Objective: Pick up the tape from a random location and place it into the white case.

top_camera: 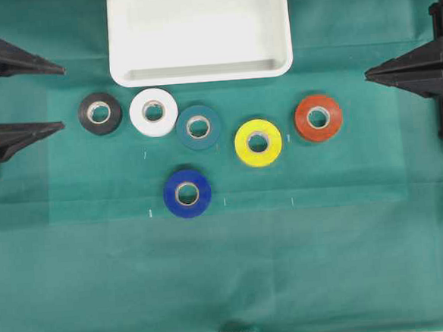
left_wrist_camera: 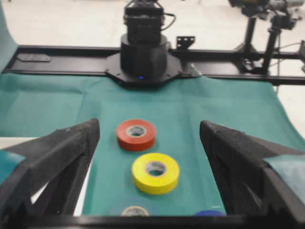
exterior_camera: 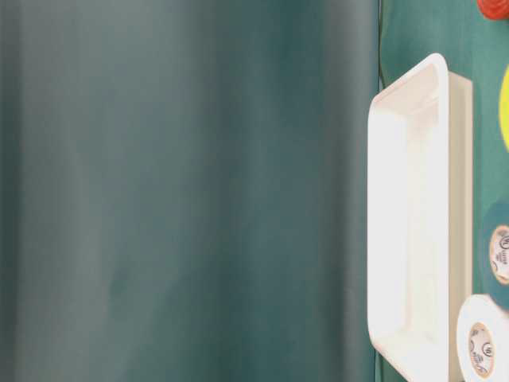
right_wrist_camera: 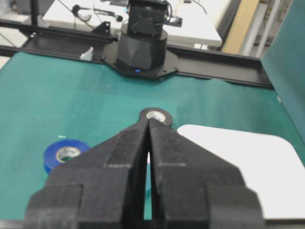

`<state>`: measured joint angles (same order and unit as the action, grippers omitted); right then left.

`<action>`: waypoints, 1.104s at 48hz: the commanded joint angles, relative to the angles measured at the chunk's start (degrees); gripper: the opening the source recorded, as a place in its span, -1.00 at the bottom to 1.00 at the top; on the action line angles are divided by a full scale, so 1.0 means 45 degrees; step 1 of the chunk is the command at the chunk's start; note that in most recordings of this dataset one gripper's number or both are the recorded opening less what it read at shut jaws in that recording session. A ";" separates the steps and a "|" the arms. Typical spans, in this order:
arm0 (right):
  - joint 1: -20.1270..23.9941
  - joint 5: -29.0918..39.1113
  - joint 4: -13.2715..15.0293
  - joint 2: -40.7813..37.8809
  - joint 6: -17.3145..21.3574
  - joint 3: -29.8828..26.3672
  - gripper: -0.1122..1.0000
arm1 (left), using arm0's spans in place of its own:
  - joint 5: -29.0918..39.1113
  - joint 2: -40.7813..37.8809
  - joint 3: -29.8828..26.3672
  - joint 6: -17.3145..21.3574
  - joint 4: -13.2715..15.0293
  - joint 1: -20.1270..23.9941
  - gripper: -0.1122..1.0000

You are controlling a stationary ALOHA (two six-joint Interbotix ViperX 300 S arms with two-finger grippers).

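The white tape roll (top_camera: 154,111) lies flat on the green cloth just below the white case's (top_camera: 199,70) front left corner, between a black roll (top_camera: 100,113) and a teal roll (top_camera: 198,126). It also shows in the table-level view (exterior_camera: 481,344) beside the case (exterior_camera: 413,215). My left gripper (top_camera: 62,98) is open and empty at the left edge, left of the black roll. My right gripper (top_camera: 368,72) is shut and empty at the right edge. In the left wrist view the open gripper (left_wrist_camera: 148,126) frames other rolls and the white tape is out of view. In the right wrist view the shut gripper (right_wrist_camera: 149,120) hides it.
A yellow roll (top_camera: 258,142), a red roll (top_camera: 318,117) and a blue roll (top_camera: 187,193) lie on the cloth to the right of and below the white tape. The case (right_wrist_camera: 243,167) is empty.
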<state>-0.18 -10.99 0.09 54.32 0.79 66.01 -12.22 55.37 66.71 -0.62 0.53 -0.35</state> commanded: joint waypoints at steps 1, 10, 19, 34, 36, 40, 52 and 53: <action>0.0000 -0.0039 0.0020 -0.0098 -0.0020 -0.0352 -0.80 | -0.0059 -0.0059 -0.0313 0.0020 0.0039 0.0352 0.99; 0.0000 -0.0039 0.0020 -0.0098 -0.0020 -0.0352 -0.80 | -0.0039 -0.0039 -0.0332 0.0020 0.0039 0.0742 0.99; 0.0000 0.0000 0.0000 -0.0098 -0.0020 -0.0352 -0.80 | -0.0020 -0.0117 -0.0313 0.0000 0.0039 0.0781 0.99; 0.0020 0.0000 0.0020 -0.0098 -0.0020 -0.0352 -0.80 | -0.0391 -0.0684 -0.0586 0.0059 0.0039 0.0781 0.99; 0.0000 0.0000 0.0020 -0.0098 -0.0020 -0.0352 -0.80 | -0.0527 -0.0898 -0.0684 0.0098 0.0039 0.0781 0.99; 0.0000 0.0000 0.0000 -0.0098 -0.0020 -0.0352 -0.80 | -0.0781 -0.1504 -0.0938 0.0195 0.0020 0.0859 0.99; 0.0020 0.0000 0.0020 -0.0098 -0.0020 -0.0352 -0.80 | -0.1191 -0.3496 -0.2109 0.0430 0.0020 0.1094 0.99; 0.0000 0.0000 0.0020 -0.0098 -0.0020 -0.0352 -0.80 | -0.1211 -0.3633 -0.2207 0.0430 0.0020 0.1113 0.99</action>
<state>-0.09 -10.81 0.09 54.32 0.79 66.01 -16.70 41.40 59.85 1.14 0.62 4.13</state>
